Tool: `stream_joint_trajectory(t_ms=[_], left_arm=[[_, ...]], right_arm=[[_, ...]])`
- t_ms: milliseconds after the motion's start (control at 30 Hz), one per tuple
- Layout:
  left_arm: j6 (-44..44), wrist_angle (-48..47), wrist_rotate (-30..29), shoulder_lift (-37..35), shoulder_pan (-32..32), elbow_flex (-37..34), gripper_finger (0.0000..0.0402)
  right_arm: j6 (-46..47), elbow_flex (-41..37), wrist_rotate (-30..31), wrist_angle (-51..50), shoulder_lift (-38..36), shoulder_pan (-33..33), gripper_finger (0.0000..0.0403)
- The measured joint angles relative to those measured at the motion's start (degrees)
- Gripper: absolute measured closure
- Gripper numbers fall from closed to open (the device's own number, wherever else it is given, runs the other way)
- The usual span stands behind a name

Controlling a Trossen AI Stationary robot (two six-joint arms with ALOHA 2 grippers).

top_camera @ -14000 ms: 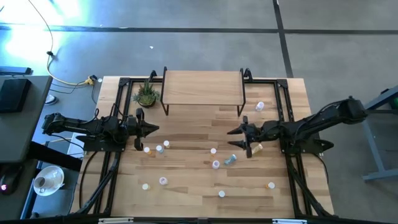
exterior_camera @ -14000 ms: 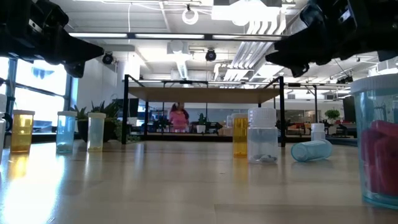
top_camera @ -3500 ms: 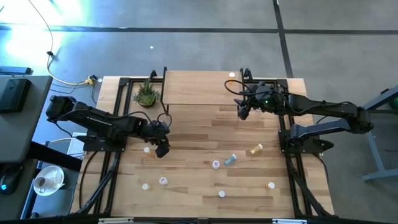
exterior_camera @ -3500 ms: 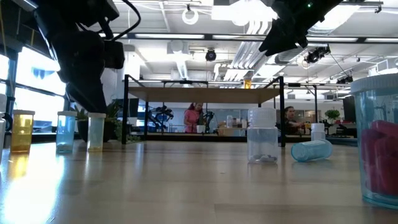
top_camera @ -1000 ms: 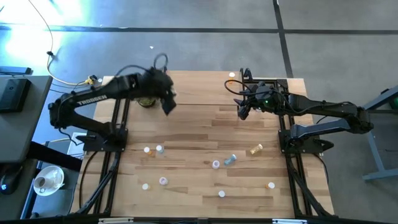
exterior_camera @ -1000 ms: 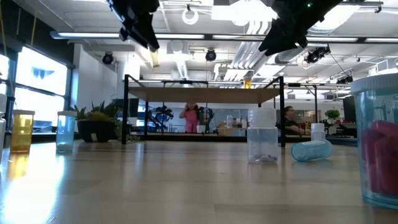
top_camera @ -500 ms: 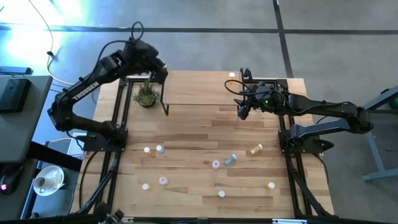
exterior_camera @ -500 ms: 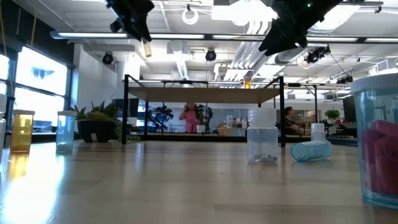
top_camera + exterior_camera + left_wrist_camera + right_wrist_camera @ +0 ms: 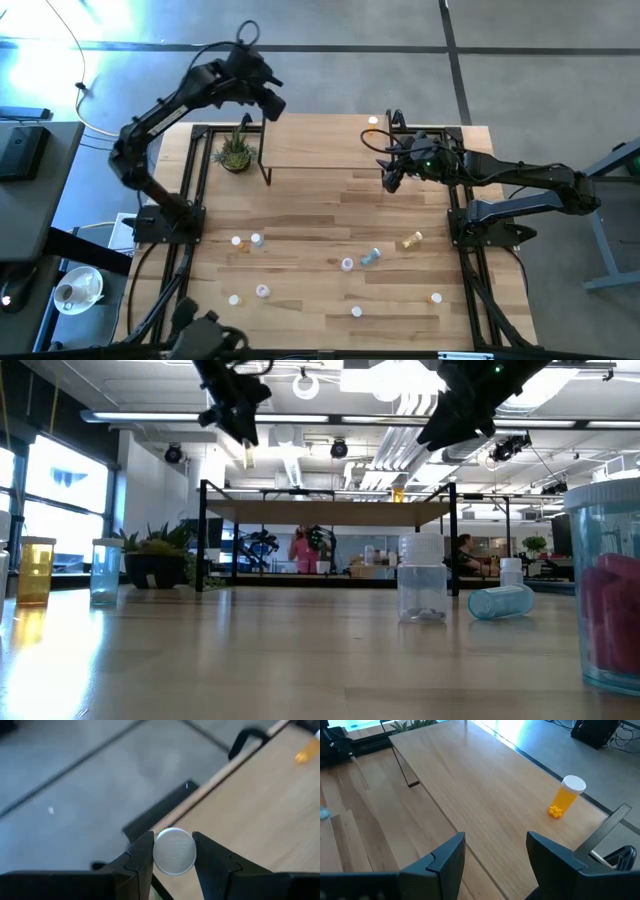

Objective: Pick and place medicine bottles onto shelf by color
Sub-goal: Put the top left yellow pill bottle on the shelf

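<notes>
My left gripper (image 9: 272, 107) is high over the shelf's (image 9: 325, 142) far left corner, shut on a pale medicine bottle (image 9: 247, 455) with a white cap (image 9: 174, 851). My right gripper (image 9: 387, 181) hangs open and holds nothing over the shelf's right end. An orange bottle (image 9: 566, 796) stands upright on its base on the shelf's far right corner (image 9: 373, 121). Several more bottles are on the table; some stand, such as the one (image 9: 257, 240), and a teal one (image 9: 370, 256) and a yellow one (image 9: 411, 240) lie on their sides. My left gripper pinches the bottle between its two fingers (image 9: 142, 854) at the cap's sides (image 9: 156, 851). The fingers slant down from the table's left. The bottle is lifted clear; its body (image 9: 247, 457) hangs below the fingers, above the shelf.
A small potted plant (image 9: 235, 152) stands on the table beside the shelf's left legs. Black frame rails (image 9: 190, 190) run along the table's left and right sides. Most of the shelf top is bare wood.
My left gripper has carried the pale bottle from over the shelf's near left leg up and toward the table's far edge, then a little to the right. The arm has swung round with it. The bottle stays pinched and clear.
</notes>
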Motion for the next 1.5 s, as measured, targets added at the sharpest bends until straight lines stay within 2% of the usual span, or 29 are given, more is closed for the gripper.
stream_joint_trajectory(t_ms=[267, 400, 867, 1267, 1500], left_arm=[[-0.9, -0.9, 9.4, 6.5, 0.0, 0.6, 0.0289], [-1.0, -1.5, 11.9, 8.4, -0.1, 0.6, 0.0289], [-1.0, -4.0, 11.4, 12.4, -0.1, 0.2, 0.0289], [-1.0, -4.1, 11.5, 12.5, -0.4, 0.2, 0.0289], [-1.0, -4.3, 11.4, 12.5, -0.7, 0.2, 0.0269]], right_arm=[[0.0, 0.0, 0.0, -0.9, 0.0, 0.0, 0.0201], [0.0, 0.0, 0.0, -0.9, 0.0, 0.0, 0.0201], [1.1, 0.0, 0.0, -1.5, 0.0, 0.0, 0.0201], [1.1, 0.0, 0.0, -2.0, 0.0, 0.0, 0.0201], [1.1, 0.0, 0.0, -2.0, 0.0, 0.0, 0.0201]])
